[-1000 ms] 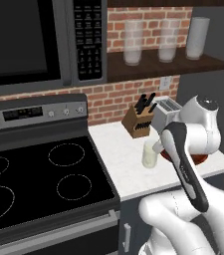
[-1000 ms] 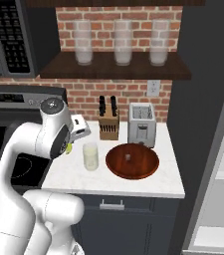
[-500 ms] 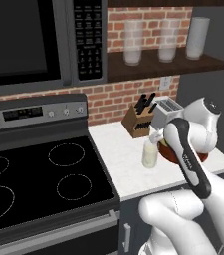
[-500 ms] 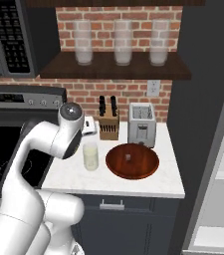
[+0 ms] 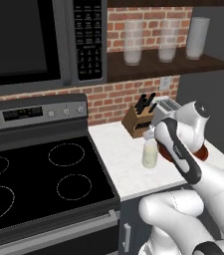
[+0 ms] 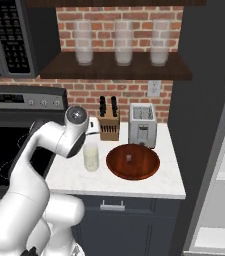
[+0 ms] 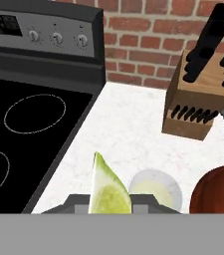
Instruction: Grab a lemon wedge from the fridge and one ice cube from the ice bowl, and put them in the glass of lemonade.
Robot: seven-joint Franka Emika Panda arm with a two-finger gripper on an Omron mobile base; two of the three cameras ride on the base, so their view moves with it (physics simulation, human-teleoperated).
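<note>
In the hand view my gripper is shut on the lemon wedge, a yellow-green slice that stands up between the fingers. The glass of lemonade sits just below and to the right of the wedge, seen from above. In the base views the glass stands on the white counter, and my hand hovers just above and behind it. Right of the glass lies the reddish-brown ice bowl with a small ice cube in it. The fridge stands open at the far right.
A wooden knife block and a toaster stand against the brick wall behind the glass and bowl. The black stovetop borders the counter on the left. Three frosted glasses stand on the shelf above.
The arm has swung to the right, carrying the hand and the lemon wedge from beside the stove to just over the glass of lemonade. Glass and bowl have not moved.
</note>
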